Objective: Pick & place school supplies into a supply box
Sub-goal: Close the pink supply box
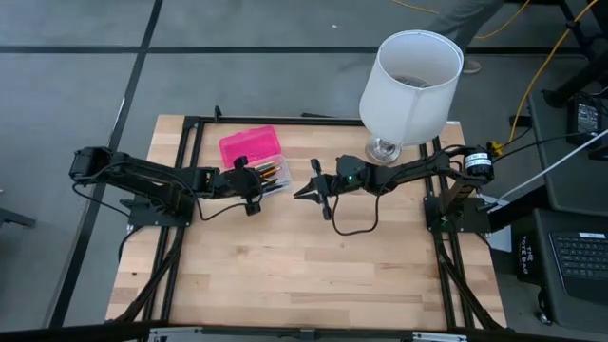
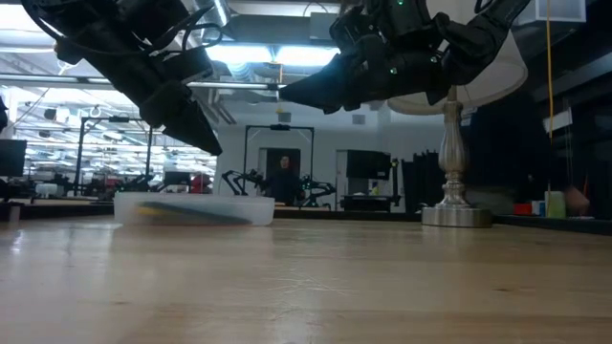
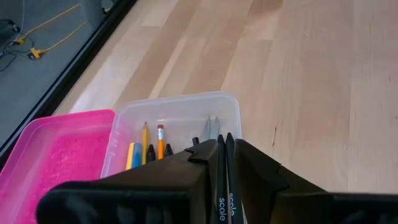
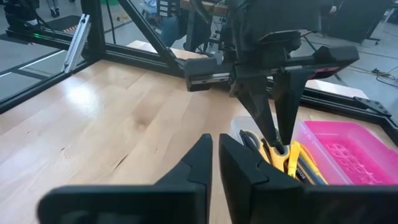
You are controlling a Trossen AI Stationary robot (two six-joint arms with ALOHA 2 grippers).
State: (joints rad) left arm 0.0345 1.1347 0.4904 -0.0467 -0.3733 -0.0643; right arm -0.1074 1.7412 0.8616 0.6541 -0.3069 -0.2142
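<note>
The supply box sits at the table's far left: a clear base (image 1: 273, 174) with its pink lid (image 1: 249, 146) lying open beside it. Inside the base (image 3: 186, 106) lie yellow, orange and blue pencils (image 3: 152, 144) and scissors (image 3: 212, 127). My left gripper (image 1: 258, 184) hovers over the base, slanting down, nearly shut, with white lettering on its thin black fingers. My right gripper (image 1: 301, 193), to the right of the box and above the table, points at it. Its fingers (image 4: 202, 158) are nearly together, with nothing between them. My left gripper holds nothing between its two fingers. The fingertips point ahead toward the box base. The fingers come from the table's left, slanting down. Whether the tips touch anything in the box does not show.
A lamp with a large white shade (image 1: 410, 81) stands on its metal foot (image 1: 383, 150) at the far right, beside my right arm. The black frame rails (image 1: 190, 133) run along the table's edges. Bare wood (image 1: 304, 275) fills the table's near half.
</note>
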